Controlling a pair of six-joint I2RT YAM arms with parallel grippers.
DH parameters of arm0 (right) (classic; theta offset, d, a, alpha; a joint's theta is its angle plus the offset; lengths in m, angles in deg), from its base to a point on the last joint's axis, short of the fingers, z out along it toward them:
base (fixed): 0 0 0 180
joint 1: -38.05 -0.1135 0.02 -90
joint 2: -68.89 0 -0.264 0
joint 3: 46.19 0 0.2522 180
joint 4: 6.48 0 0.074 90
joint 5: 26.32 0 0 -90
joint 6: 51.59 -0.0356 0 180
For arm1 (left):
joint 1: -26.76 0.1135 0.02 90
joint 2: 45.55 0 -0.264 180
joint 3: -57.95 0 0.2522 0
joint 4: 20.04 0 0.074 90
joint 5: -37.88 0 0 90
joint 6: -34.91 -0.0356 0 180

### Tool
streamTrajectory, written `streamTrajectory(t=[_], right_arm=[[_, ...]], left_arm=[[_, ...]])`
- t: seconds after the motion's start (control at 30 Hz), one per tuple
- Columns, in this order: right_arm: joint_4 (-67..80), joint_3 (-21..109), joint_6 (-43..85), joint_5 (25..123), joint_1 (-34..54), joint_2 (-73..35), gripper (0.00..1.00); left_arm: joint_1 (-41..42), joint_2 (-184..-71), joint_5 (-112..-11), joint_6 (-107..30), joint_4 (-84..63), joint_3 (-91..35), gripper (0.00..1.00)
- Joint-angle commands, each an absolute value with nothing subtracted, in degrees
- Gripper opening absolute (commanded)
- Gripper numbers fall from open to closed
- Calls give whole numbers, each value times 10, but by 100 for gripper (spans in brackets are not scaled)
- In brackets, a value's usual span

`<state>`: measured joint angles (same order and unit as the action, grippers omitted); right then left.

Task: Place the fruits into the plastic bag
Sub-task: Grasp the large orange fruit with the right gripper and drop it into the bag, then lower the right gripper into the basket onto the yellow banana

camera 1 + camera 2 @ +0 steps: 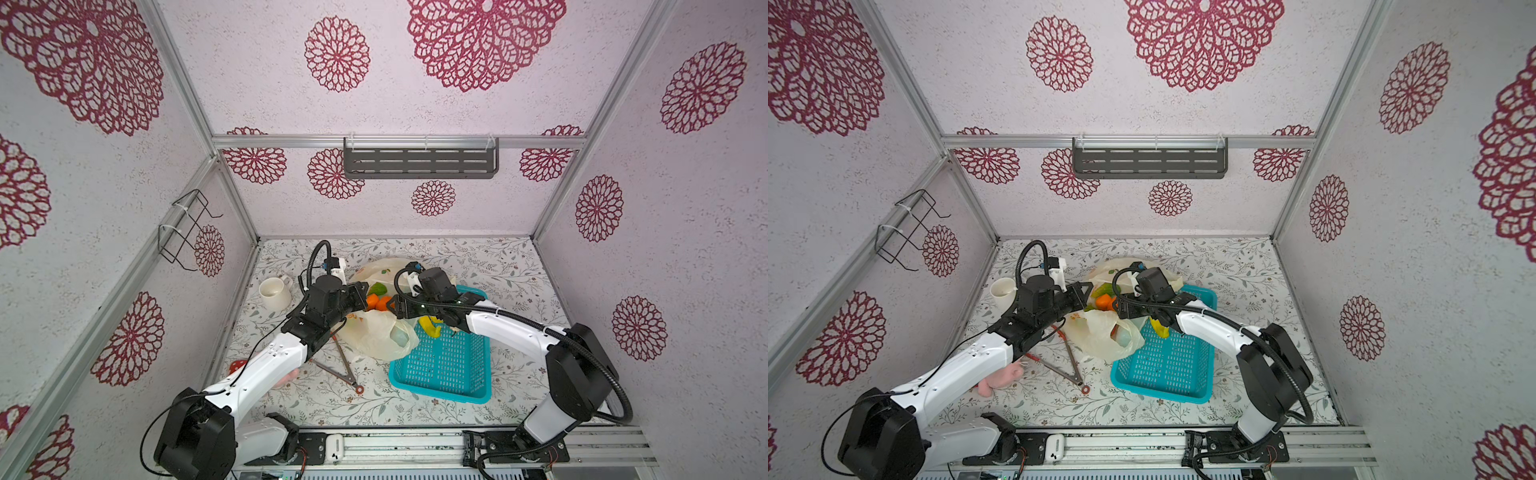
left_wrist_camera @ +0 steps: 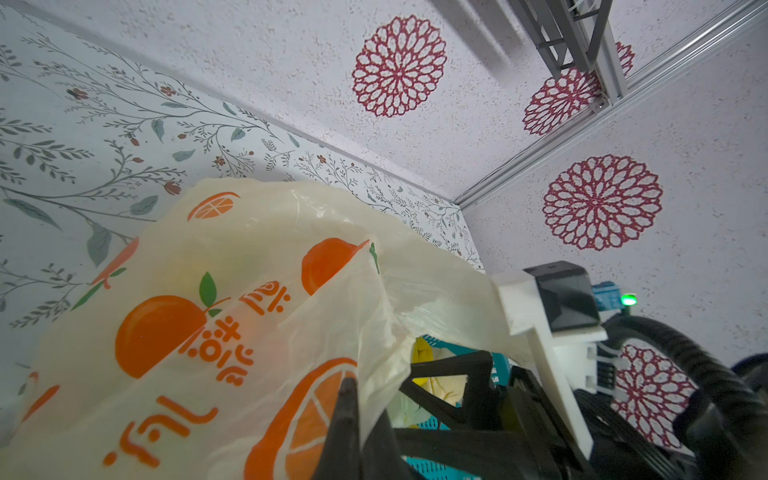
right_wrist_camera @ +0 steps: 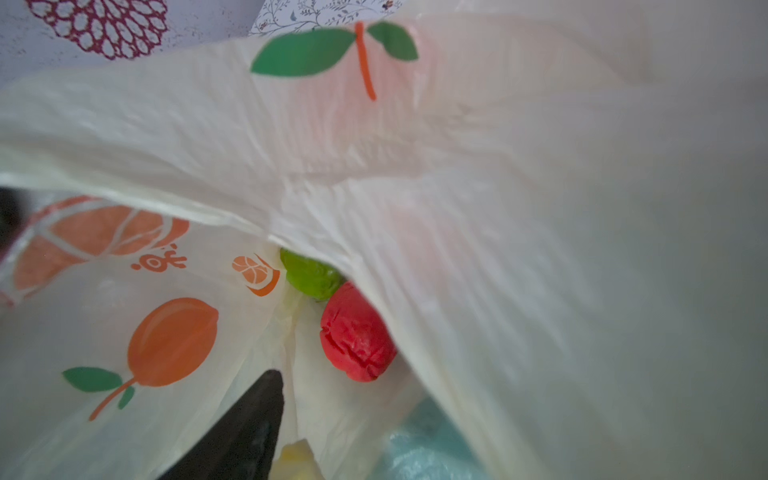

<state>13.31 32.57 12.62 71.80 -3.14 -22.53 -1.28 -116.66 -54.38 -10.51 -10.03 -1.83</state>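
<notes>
— Crinkly translucent cream-yellow plastic bag (image 3: 457, 166) fills the right wrist view. Why gaping?

— Left gripper (image 1: 361, 289) clamps its rim, likely to hold the mouth open, centre of both top views. Crinkled red ball (image 3: 357, 332) and green ball (image 3: 309, 274) lie inside. Right gripper (image 1: 396, 306) reaches in; jaw gap: open, how wide cannot tell.

The green toy ball (image 3: 309, 276) is half covered by the translucent cream-yellow plastic bag (image 3: 374, 145). Of the right gripper (image 1: 395, 306) only one blurred dark finger (image 3: 245, 428) is seen. The pink plush toy (image 1: 1000, 376) is partly hidden under the left arm (image 1: 955, 374).
</notes>
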Motion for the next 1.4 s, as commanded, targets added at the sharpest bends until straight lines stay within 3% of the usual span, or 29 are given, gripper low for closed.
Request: streamTrajectory(t=[0.0,0.37,0.5,0.8,1.37], right_arm=[[157,317,140,668,-32,-163,76],[191,179,82,460,-11,34,80],[196,133,76,487,6,59,80],[185,127,104,643,6,-45,72],[212,172,128,603,8,-134,43]], left_arm=[[-16,-1158,-539,-112,-101,-25,0],[-15,-1167,-542,-111,-104,-28,0],[-16,-1172,-542,-111,-106,-29,0],[-16,-1174,-542,-107,-108,-31,0],[-19,-1168,-533,-106,-101,-31,0]])
